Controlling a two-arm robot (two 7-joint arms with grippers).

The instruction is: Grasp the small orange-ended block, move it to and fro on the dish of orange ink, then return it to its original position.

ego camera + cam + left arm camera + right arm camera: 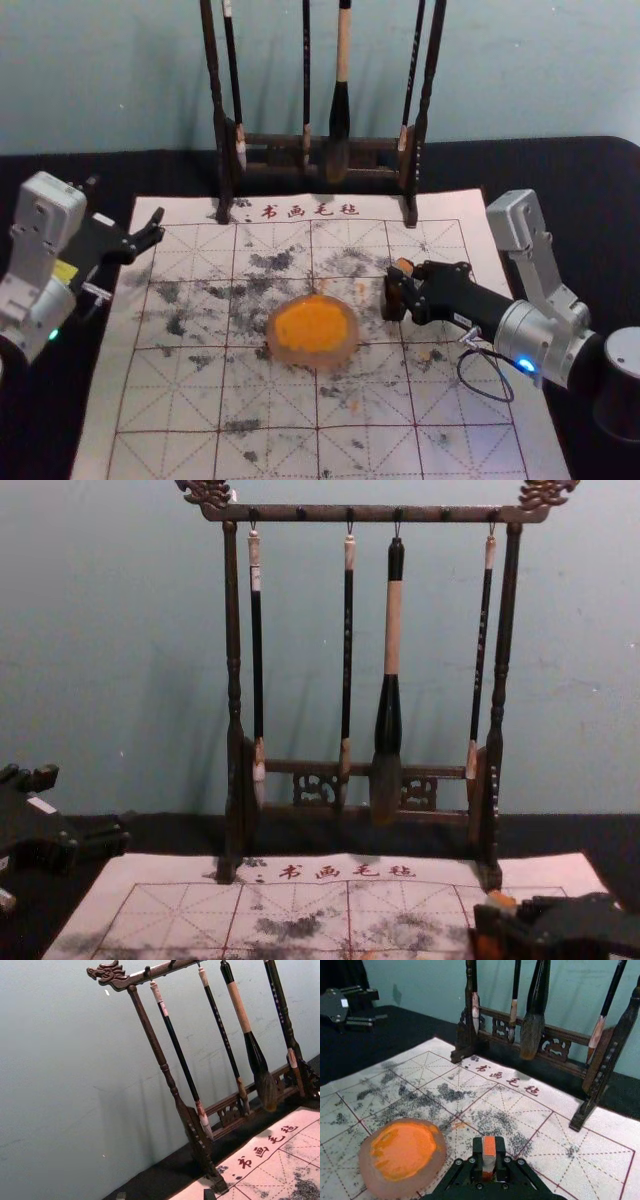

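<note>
I have my right end effector [397, 291] clamped on the block [489, 1160], over the mat [385, 455]. Just to its left sits the dish [314, 363] of orange ink. Beyond it stands the brush rack [270, 141]. Well off to its left, my left end effector [125, 202] is parked, fingers apart.

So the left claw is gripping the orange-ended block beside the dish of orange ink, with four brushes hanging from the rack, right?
Not quite: the right claw grips the orange-ended block, as the right wrist view shows. It is beside the dish, and four brushes hang from the rack.
</note>
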